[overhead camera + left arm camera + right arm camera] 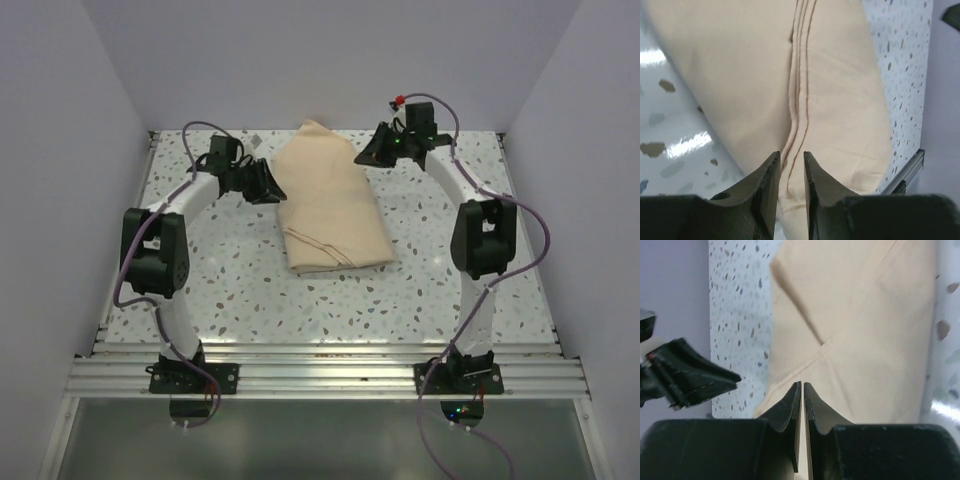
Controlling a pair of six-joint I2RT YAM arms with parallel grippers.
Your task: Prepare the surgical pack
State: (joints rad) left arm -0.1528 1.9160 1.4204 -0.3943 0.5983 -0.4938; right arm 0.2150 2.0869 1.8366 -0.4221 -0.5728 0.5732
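Folded cloth [330,205] lies mid-table, toward the far side. Left gripper [791,156], jaws slightly spread, hovers above its left edge. Right gripper [803,385], almost pressed together, pinches nothing visible. Folding looks finished; next, both should grip the cloth.

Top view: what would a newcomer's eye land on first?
The tan cloth bundle, folded with a stitched hem showing, lies in the middle of the speckled table. Two arms curve in toward its far end. The left gripper is at its left edge with jaws slightly apart, and the right gripper is by its far right corner with jaws nearly together.
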